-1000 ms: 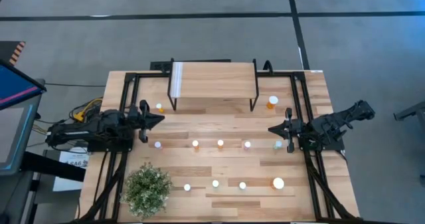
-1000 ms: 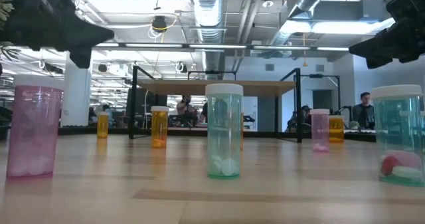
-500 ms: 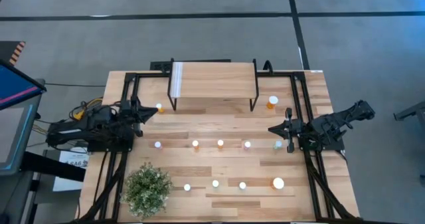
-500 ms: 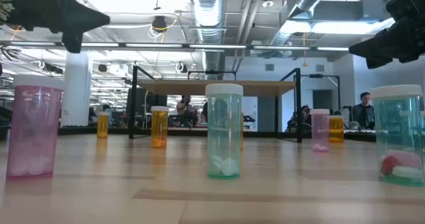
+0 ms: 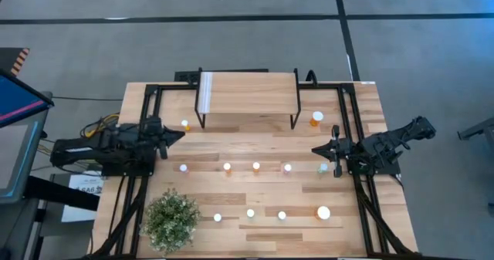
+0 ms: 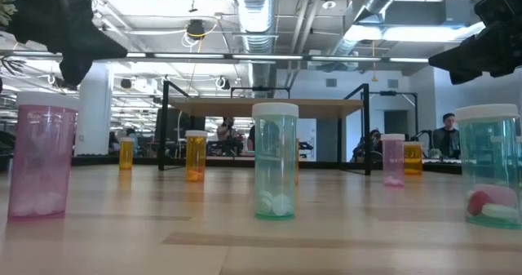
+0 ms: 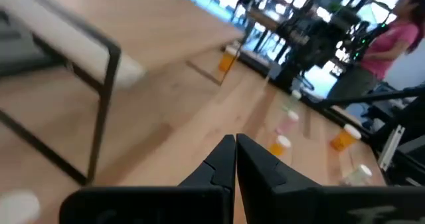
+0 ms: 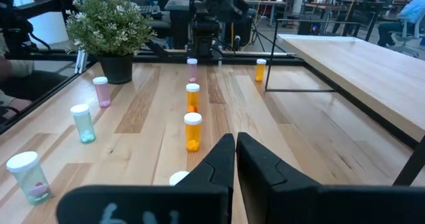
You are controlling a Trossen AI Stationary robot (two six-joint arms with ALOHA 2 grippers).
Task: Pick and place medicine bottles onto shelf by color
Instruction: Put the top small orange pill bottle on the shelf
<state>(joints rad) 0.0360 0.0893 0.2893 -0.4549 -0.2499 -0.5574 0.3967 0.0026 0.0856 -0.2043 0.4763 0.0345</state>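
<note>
Ahead of the left gripper (image 5: pixel 176 135), fingers together, stands an orange bottle (image 5: pixel 185 125): part them first, then straddle it squarely. Right gripper (image 5: pixel 318 150) waits, fingers together.

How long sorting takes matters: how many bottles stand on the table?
11 bottles: two beside the shelf, five in the middle row, four in the near row beside the plant. None seems hidden.

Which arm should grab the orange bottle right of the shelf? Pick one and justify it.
Right. The right pincer waits on that side, close to the orange bottle beside the shelf, empty and shut. The left pincer sits across the table, beyond the shelf's far end.
</note>
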